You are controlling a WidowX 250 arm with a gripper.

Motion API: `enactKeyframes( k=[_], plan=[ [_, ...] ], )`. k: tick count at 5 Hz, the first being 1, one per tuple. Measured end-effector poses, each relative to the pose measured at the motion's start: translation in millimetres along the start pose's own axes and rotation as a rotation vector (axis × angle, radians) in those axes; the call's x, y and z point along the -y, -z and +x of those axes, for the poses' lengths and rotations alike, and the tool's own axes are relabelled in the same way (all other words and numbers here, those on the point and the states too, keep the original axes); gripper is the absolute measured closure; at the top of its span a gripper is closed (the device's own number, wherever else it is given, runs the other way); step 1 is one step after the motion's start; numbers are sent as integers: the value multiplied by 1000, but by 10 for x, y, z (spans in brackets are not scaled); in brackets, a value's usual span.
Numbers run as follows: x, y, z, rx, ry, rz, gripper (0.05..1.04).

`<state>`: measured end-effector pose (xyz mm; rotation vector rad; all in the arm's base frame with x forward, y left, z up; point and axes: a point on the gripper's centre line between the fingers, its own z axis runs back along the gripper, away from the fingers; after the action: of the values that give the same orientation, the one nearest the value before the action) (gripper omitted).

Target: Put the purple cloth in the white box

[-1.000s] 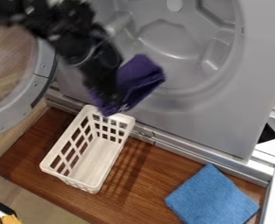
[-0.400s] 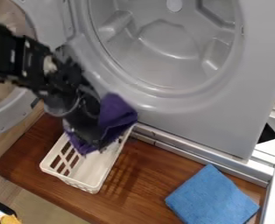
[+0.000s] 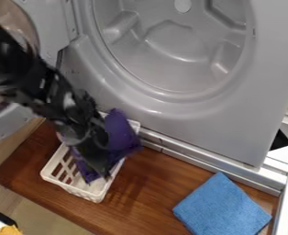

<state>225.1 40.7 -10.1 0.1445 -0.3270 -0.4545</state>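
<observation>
The black gripper [image 3: 103, 172] hangs over the white basket-like box [image 3: 85, 191], shut on the purple cloth [image 3: 119, 133]. Cloth spreads out on both sides of the gripper, and its right part overlaps the box's right rim. The lower end of the cloth is at the box's opening; how deep it reaches inside I cannot tell. Arm and cloth hide much of the box's upper half.
A blue cloth [image 3: 222, 209] lies on the brown wooden board [image 3: 152, 193] at the lower right. The grey machine front with its round opening [image 3: 171, 50] stands behind the box. Its round door [image 3: 12, 121] is at the left, behind the arm.
The gripper and the purple cloth have moved down and to the left, from in front of the machine's opening to the box. The box and blue cloth have stayed put.
</observation>
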Motion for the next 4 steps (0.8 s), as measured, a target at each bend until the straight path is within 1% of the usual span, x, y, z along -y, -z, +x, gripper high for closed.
enactKeyframes(
  k=[1, 2, 3, 4],
  plan=[
    [-6, 190, -3, -16, -11, -6, 1031],
    [47, 308, -37, -43, -60, -28, 1007],
    [80, 310, -30, -43, -86, -48, 857],
    [125, 275, 9, -24, -70, -83, 598]
  ],
)
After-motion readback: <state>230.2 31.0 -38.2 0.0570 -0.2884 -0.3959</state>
